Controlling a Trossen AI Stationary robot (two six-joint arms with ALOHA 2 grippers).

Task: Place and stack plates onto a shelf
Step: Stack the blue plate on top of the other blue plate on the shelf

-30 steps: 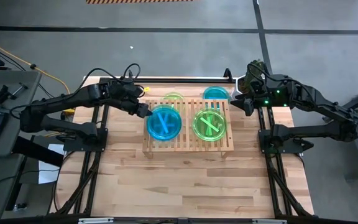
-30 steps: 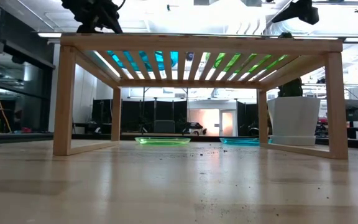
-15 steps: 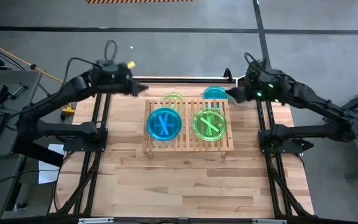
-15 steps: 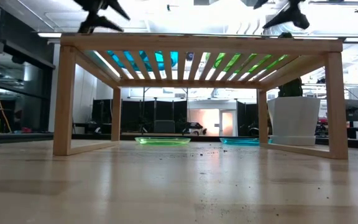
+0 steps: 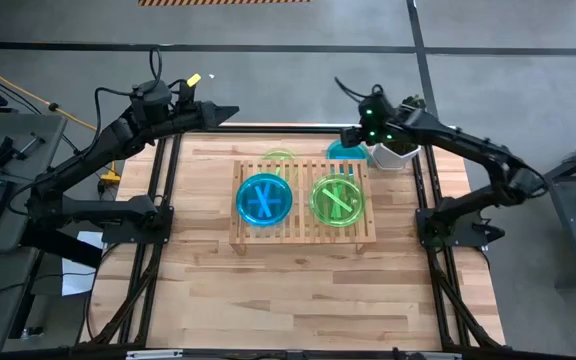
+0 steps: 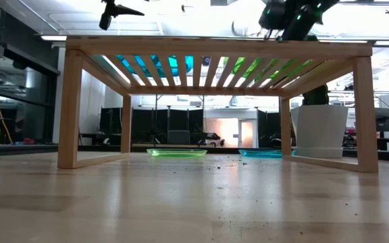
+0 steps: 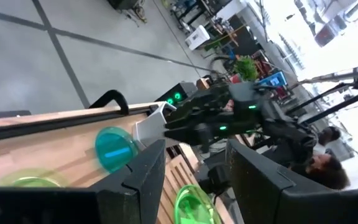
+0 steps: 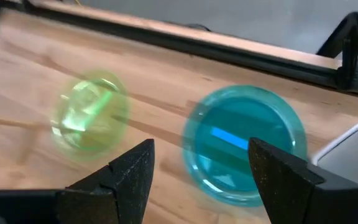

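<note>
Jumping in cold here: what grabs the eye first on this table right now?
Two bright stacks sit on top of the wooden shelf: the blue plates beside the green plates. Behind the shelf, a loose blue plate and a loose green plate lie on the table, with the open right gripper above the blue one.

Plates are see-through plastic: a cyan-blue stack (image 5: 264, 198) and a lime green stack (image 5: 336, 199), each showing a lighter X. On the tabletop, one pale green plate (image 5: 279, 156), one cyan plate (image 5: 345, 150). Shelf (image 5: 302, 229) is light wood slats, white pot (image 6: 319, 130).
</note>
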